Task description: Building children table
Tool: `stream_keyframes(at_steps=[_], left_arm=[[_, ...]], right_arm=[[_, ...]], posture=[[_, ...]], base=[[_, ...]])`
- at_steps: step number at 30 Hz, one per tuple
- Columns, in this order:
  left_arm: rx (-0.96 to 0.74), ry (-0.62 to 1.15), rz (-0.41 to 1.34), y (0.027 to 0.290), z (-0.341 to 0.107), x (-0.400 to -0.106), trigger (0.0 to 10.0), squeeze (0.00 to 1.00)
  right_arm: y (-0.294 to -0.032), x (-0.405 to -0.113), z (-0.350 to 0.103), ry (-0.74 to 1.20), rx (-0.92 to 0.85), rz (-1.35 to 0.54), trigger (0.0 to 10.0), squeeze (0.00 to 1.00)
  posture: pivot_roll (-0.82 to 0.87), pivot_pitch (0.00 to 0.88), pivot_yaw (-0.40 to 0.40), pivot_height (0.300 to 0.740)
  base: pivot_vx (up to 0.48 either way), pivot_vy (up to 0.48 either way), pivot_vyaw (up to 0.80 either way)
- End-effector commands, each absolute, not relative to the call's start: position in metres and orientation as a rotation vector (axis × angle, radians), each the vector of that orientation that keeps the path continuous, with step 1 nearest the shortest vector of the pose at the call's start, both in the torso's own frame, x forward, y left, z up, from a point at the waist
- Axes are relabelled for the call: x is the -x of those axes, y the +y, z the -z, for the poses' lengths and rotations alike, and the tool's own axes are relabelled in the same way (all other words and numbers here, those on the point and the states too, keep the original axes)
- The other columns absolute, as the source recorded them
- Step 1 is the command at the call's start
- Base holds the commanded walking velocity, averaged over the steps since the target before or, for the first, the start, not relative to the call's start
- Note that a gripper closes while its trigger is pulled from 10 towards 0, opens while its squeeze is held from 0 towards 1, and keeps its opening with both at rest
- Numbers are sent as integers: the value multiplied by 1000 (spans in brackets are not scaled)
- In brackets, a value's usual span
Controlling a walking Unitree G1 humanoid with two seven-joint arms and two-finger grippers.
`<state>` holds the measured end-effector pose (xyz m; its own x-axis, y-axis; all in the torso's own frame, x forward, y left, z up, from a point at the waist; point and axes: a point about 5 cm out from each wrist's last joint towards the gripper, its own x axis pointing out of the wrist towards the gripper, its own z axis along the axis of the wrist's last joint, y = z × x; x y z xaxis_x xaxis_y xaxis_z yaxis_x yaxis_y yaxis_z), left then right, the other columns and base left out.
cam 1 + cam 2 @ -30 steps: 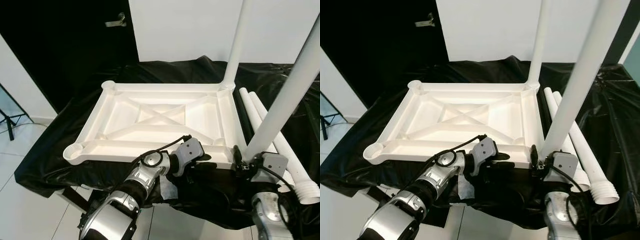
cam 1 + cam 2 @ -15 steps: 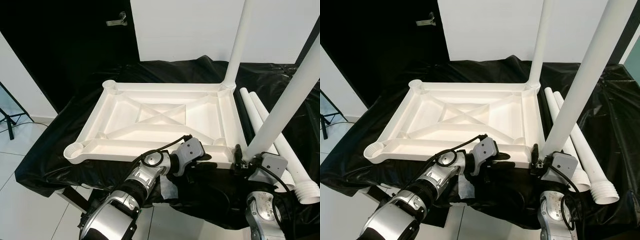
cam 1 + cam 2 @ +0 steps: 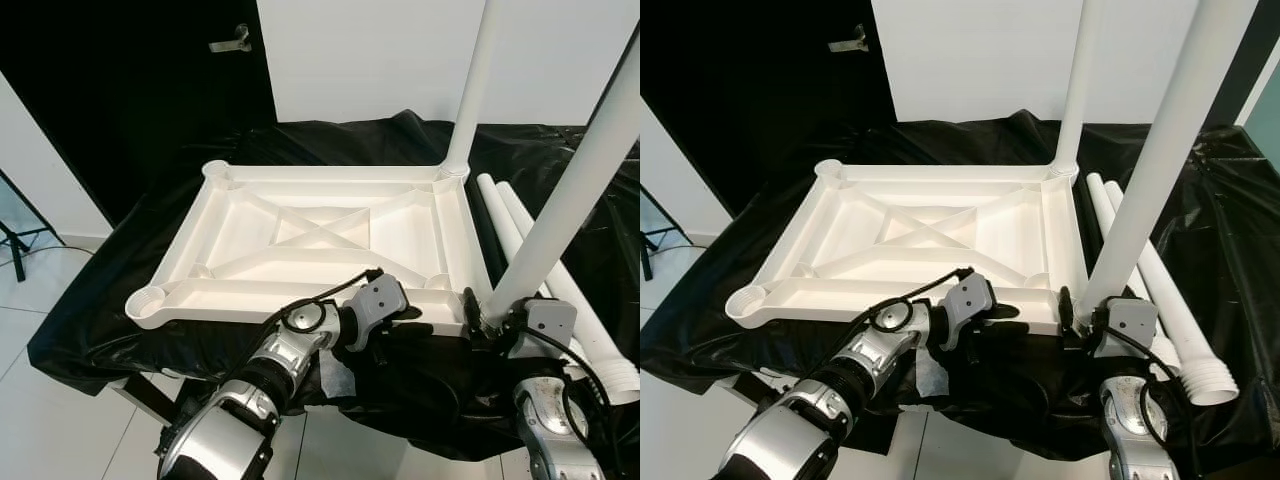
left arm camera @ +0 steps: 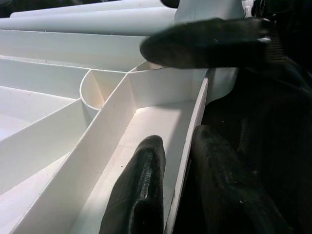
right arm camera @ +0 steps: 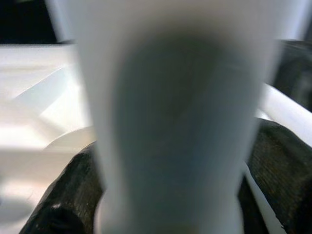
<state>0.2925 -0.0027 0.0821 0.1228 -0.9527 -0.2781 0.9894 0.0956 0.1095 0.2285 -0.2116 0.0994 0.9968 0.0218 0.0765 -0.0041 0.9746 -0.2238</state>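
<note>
Pinching the tabletop (image 3: 320, 235) rim, left gripper (image 3: 398, 322) reaching forward, right gripper (image 3: 480, 318) clamped around a tilted leg (image 3: 560, 210)

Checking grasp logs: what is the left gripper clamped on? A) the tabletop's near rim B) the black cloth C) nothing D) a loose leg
A: the left gripper has one finger inside and one outside the near rim of the upturned tabletop.
</note>
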Motion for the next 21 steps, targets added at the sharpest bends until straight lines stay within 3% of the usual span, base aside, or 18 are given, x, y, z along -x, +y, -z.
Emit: stream_keyframes(at_steps=[1, 5, 6, 9, 10, 21], left_arm=[[-311, 378, 1502, 12, -43, -274, 10000, 0], [-309, 380, 1508, 11, -42, -272, 10000, 0], [-309, 381, 1510, 11, -42, -272, 10000, 0], [-309, 381, 1511, 11, -42, -272, 10000, 0], [-308, 379, 1508, 11, -42, -272, 10000, 0], [-308, 380, 1503, 12, -42, -272, 10000, 0]], right_arm=[[-217, -227, -101, -63, 242, -94, 10000, 0], [-226, -232, -108, -41, 239, -176, 10000, 0], [-225, -232, -108, -16, 187, -220, 2039, 0], [-224, -232, -108, -1, 148, -253, 2039, 0], [-222, -230, -108, 29, 102, -319, 0, 0], [-224, -229, -109, 62, 56, -403, 0, 0]], posture=[[-188, 0, 60, 740], [-192, 0, 60, 740], [-192, 0, 60, 740], [-190, 0, 59, 740], [-186, 0, 57, 740], [-181, 0, 59, 740]], base=[[0, 0, 0], [0, 0, 0], [0, 0, 0], [0, 0, 0], [0, 0, 0], [0, 0, 0]])
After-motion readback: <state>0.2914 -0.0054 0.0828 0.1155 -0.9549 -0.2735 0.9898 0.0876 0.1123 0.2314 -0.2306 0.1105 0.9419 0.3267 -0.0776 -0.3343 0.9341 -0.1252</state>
